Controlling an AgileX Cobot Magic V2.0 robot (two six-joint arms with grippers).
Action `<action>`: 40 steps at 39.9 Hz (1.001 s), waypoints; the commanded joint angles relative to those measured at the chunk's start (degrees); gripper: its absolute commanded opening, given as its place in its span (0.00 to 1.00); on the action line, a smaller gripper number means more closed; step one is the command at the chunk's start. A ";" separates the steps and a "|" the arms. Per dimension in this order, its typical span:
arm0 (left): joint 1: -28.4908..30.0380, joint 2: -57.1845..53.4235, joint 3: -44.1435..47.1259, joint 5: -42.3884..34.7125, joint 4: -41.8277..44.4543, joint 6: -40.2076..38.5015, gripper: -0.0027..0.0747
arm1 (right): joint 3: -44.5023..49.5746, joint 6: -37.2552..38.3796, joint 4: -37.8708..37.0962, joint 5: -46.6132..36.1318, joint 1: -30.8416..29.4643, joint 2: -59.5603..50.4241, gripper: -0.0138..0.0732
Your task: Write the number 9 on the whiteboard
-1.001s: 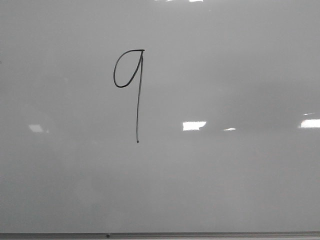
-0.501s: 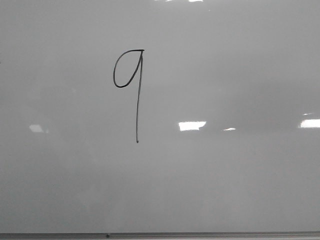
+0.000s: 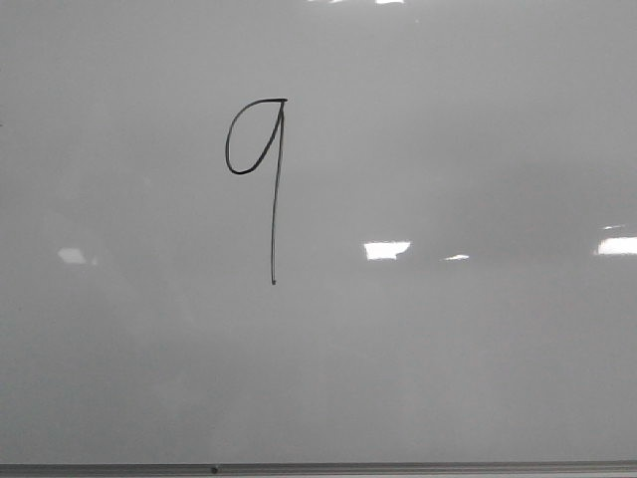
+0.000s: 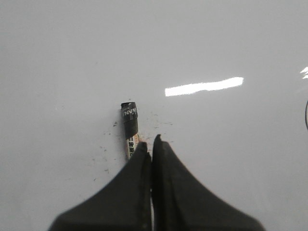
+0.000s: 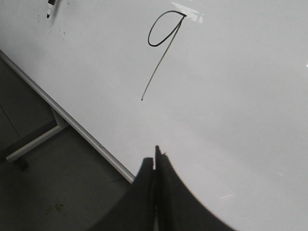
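The number 9 point(image 3: 274, 219) is a thin black line with a teardrop loop and a long straight tail, left of centre on the whiteboard point(image 3: 448, 349). It also shows in the right wrist view point(image 5: 162, 57). My left gripper point(image 4: 151, 140) is shut and empty over the board point(image 4: 231, 144). A black-capped marker point(image 4: 130, 120) lies on the board just past its left finger, partly hidden by it. My right gripper point(image 5: 155, 156) is shut and empty over the board point(image 5: 240, 96), short of the tail's end. Neither gripper shows in the front view.
The board's thin grey metal edge point(image 3: 398, 467) runs along the bottom of the front view and shows in the right wrist view point(image 5: 72, 122). Beyond it are a pale stand foot point(image 5: 33, 142) and dark floor point(image 5: 48, 192). The marker point(image 5: 51, 6) lies far from the 9.
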 commanded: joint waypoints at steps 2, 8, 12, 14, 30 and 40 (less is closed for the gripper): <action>-0.69 -0.25 0.14 -4.91 12.32 -12.32 0.01 | -1.54 -0.03 1.65 -2.85 -0.46 -0.13 0.08; -2.61 -4.53 6.50 -11.01 30.14 -33.29 0.01 | -1.54 -0.03 1.65 -2.85 -0.46 -0.13 0.08; -2.91 -9.16 11.69 -13.78 28.58 -33.70 0.01 | -1.54 -0.03 1.65 -2.85 -0.46 -0.13 0.08; -2.91 -11.85 14.56 -13.78 27.59 -33.70 0.01 | -1.54 -0.03 1.65 -2.85 -0.46 -0.13 0.08; -2.91 -28.97 25.43 -8.54 25.64 -33.83 0.01 | -1.54 -0.03 1.65 -2.80 -0.46 -0.13 0.08; -2.91 -28.88 25.43 -8.42 25.76 -33.83 0.01 | -1.54 -0.03 1.65 -2.56 -0.46 -0.13 0.08</action>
